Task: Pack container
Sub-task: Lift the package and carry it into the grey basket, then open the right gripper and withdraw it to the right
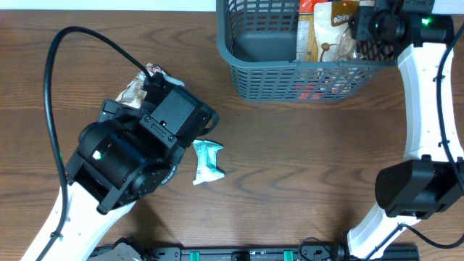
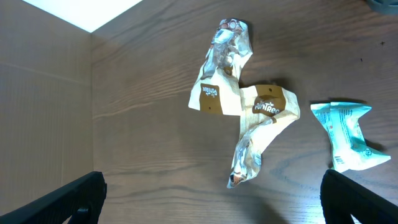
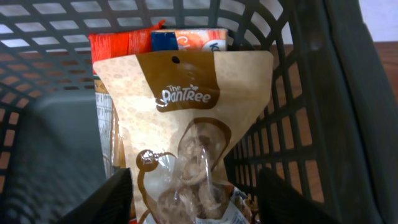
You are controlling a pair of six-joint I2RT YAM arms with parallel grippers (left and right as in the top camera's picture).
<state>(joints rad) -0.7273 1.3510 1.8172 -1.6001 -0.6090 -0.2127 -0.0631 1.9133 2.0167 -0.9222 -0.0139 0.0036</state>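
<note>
Lowest in the overhead frame runs a black rail (image 1: 239, 254) with teal fittings. Just above it, at lower left, the left gripper (image 2: 211, 183) hangs over the table (image 1: 304, 159), a dark brown wood-grain surface. Its fingers are spread wide at the two bottom corners of the wrist view. Right of centre in that view lies one teal packet (image 2: 348, 134), its print too small to read. Beyond the fingers a crumpled brown packet (image 2: 214, 96) touches a second brown packet (image 2: 267, 112); both carry a "PanTree" label, one seen upside down. Farther off, at the top centre-right of the overhead frame, stands the one container (image 1: 290, 76), a grey-blue slatted basket. The right gripper (image 3: 194, 180) reaches inside it at its right end, jaws apart on either side of an upright tan pouch (image 3: 186, 118) printed "The PanTree". Behind the pouch stand a red-orange packet (image 3: 121, 46) and an orange-and-blue packet (image 3: 186, 40), their lettering mostly hidden, making three packets counted in the basket. A white strip (image 1: 109, 6) edges the table's far side.
</note>
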